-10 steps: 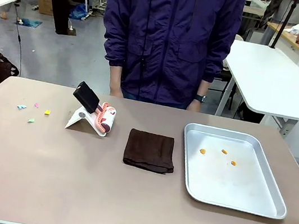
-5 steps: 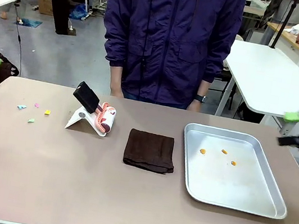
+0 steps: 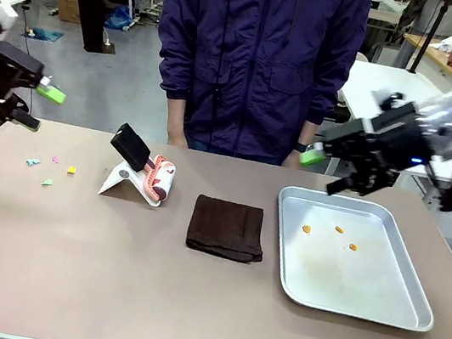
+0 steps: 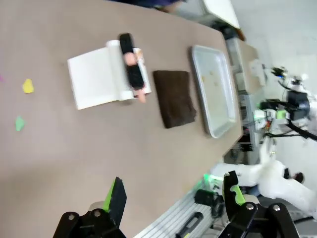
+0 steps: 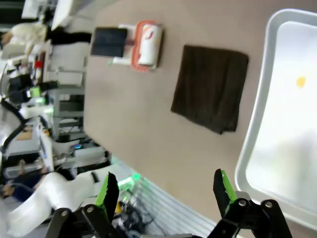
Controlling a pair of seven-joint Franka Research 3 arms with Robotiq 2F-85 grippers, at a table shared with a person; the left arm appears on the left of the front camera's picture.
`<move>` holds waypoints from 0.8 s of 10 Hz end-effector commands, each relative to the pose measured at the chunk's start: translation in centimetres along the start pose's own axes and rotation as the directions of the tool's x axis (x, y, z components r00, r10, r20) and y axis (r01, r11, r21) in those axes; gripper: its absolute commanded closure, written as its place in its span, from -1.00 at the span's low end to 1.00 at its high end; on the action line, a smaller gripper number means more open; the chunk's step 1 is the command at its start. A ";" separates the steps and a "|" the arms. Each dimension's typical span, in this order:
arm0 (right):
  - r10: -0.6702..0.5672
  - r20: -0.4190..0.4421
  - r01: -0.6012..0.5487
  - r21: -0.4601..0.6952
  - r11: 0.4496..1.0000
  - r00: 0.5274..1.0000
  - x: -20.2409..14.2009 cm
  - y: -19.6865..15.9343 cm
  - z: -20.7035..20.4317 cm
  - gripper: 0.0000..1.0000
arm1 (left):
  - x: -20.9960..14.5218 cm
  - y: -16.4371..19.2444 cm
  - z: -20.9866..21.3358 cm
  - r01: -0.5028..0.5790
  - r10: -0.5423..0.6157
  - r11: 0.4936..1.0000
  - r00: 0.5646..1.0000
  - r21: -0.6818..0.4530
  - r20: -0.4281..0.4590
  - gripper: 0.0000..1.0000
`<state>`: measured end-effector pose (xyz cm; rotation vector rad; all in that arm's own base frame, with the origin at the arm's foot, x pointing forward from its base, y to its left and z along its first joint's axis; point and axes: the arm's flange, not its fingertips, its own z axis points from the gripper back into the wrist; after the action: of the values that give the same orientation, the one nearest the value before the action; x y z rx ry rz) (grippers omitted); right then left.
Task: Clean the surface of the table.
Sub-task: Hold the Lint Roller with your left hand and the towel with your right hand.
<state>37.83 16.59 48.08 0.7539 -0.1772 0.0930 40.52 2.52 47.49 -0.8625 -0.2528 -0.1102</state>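
A wide beige table (image 3: 104,288) spans the front view, its long axis running left to right, with a person (image 3: 257,54) standing at the far side. A folded brown cloth (image 3: 227,228) lies near the middle. Just left of the cloth, a lint roller (image 3: 152,177) rests on a white stand, its black handle tilted up towards the far left. Well left of the cloth lie a few coloured paper scraps (image 3: 71,169). Right of the cloth sits a metal tray (image 3: 281,238) holding small orange bits (image 3: 338,229).

The left gripper (image 3: 38,108) hangs above the table's far-left corner, jaws wide apart and empty. The right gripper (image 3: 323,173), also spread and empty, hovers over the tray's far rim. The scraps and roller lie nearer the left gripper, below it and towards the cloth. The cloth itself is nearer the right gripper.
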 end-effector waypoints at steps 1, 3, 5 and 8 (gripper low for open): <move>-0.100 -0.031 0.097 -0.101 0.990 0.994 3.5 1.0 -4.3 -1.00 | 3.0 -0.9 -1.9 -0.059 0.062 0.995 0.998 0.082 -0.028 -1.00; -0.278 0.077 0.287 -0.148 0.947 0.957 5.5 0.9 -9.1 -1.00 | 6.2 -0.7 -4.6 -0.083 0.087 0.987 0.996 0.140 -0.019 -1.00; -0.287 0.113 0.303 -0.169 0.938 0.951 5.8 -0.2 -12.7 -1.00 | 7.8 0.3 -6.5 -0.089 0.096 0.981 0.995 0.174 -0.036 -1.00; -0.284 0.041 0.286 -0.211 0.935 0.958 6.6 -3.0 -15.6 -1.00 | 8.6 1.6 -8.7 -0.067 0.082 0.984 0.993 0.163 -0.087 -1.00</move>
<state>45.63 25.15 35.75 0.5739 -0.0896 -0.2223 50.36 -3.00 42.68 -0.7121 -0.1487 -0.0389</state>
